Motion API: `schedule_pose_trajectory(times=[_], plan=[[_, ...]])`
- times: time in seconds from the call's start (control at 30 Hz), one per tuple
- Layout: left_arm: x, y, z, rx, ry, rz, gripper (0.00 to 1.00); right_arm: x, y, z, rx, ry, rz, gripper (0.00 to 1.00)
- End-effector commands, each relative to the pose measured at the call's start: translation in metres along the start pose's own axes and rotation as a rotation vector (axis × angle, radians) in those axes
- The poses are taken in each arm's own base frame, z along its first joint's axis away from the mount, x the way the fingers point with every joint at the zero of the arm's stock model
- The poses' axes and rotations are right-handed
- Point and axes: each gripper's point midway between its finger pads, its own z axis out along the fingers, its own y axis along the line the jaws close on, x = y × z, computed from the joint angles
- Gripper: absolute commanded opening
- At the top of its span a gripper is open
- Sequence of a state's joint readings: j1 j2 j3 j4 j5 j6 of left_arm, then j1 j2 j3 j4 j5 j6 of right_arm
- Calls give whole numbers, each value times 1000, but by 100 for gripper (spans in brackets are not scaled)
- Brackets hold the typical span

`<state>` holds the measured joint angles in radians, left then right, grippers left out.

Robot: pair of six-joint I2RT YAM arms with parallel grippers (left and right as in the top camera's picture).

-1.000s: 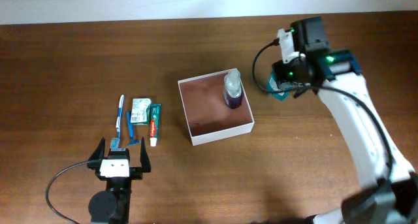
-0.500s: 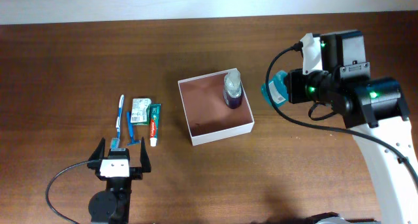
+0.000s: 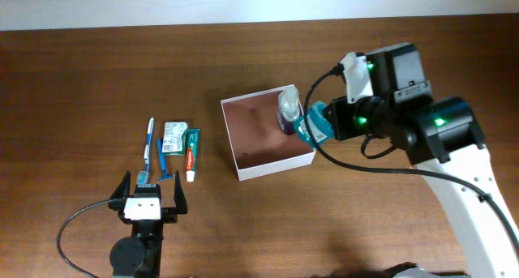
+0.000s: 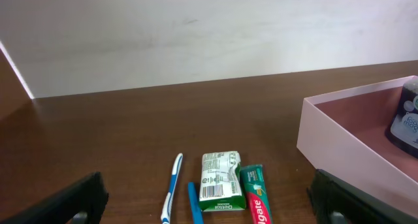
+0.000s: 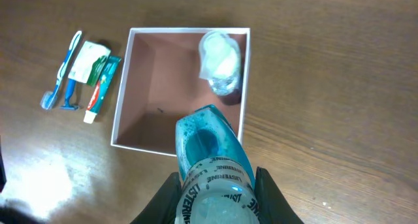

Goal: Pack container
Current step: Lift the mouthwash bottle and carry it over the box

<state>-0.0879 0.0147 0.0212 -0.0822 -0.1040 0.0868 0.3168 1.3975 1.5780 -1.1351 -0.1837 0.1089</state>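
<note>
Your left gripper (image 3: 150,190) gapes empty by the table's (image 3: 81,83) front edge. Mid-table, the container (image 3: 274,165) looks light and thin-walled; pinch a wall if moving it. Your right gripper (image 3: 328,122) clamps the mouthwash bottle (image 3: 310,126) over its right wall.

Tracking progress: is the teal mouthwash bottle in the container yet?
No: right gripper holds the mouthwash bottle over the container's right wall.

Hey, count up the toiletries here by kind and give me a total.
Bottles: 2 (purple bottle, mouthwash bottle)
Toothbrush: 1
Razor: 1
Soap pack: 1
Toothpaste: 1
Total: 6
</note>
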Motion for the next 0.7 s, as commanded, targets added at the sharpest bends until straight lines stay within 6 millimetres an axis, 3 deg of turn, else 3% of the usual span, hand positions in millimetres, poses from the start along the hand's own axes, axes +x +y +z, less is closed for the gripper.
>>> schedule_pose_trajectory(times=[0.0, 0.43, 0.67], plan=[[1, -1, 0, 5, -4, 12, 99, -3, 5, 9, 2, 10, 21, 20], [2, -1, 0, 5, -3, 12, 99, -4, 0, 61, 6, 96, 56, 20], [2, -1, 0, 5, -3, 12, 100, 4, 13, 79, -5, 146, 56, 20]])
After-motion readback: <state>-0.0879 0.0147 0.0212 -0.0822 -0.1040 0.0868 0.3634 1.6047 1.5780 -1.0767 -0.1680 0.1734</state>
